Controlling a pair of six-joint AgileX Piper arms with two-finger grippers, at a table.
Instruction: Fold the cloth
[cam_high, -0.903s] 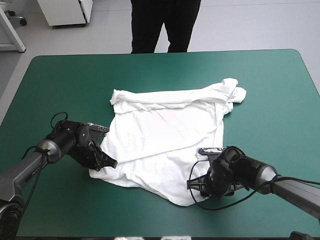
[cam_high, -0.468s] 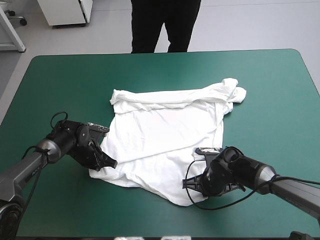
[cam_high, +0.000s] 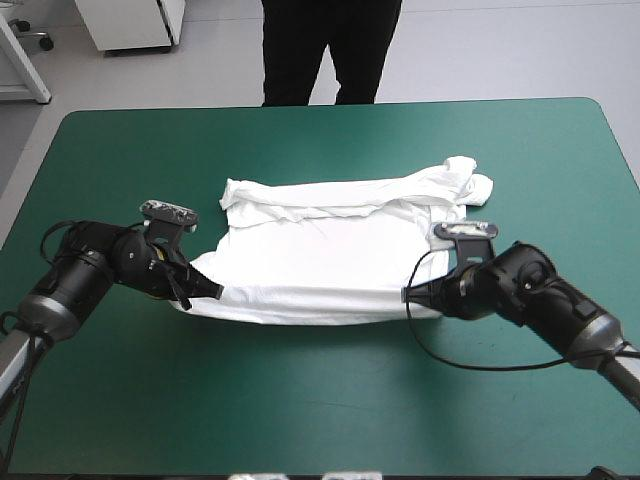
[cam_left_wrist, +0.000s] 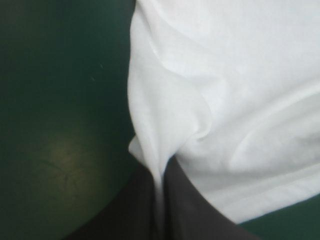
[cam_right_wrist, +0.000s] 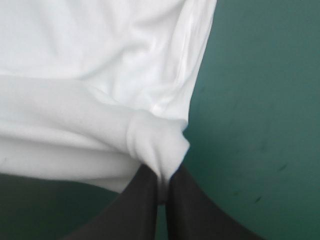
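The white T-shirt (cam_high: 330, 260) lies mid-table, its near part lifted off the table and hanging between my two grippers. My left gripper (cam_high: 210, 290) pinches the shirt's near left corner, and my right gripper (cam_high: 412, 297) pinches the near right corner. In the left wrist view the black fingers (cam_left_wrist: 185, 210) are shut on a ridge of the T-shirt (cam_left_wrist: 225, 90). In the right wrist view the black fingers (cam_right_wrist: 145, 205) are closed on a bunched knob of the T-shirt (cam_right_wrist: 100, 65).
Bare teal-green cover (cam_high: 320, 400) stretches between the shirt's near edge and the table's front edge, with more on both sides. A crumpled sleeve (cam_high: 468, 182) sticks out at the shirt's far right corner.
Both grippers have carried the shirt's near hem away from the front edge toward the far side, lifting the lower part off the table. The shirt's outline is now shorter, with a raised, nearly straight near edge.
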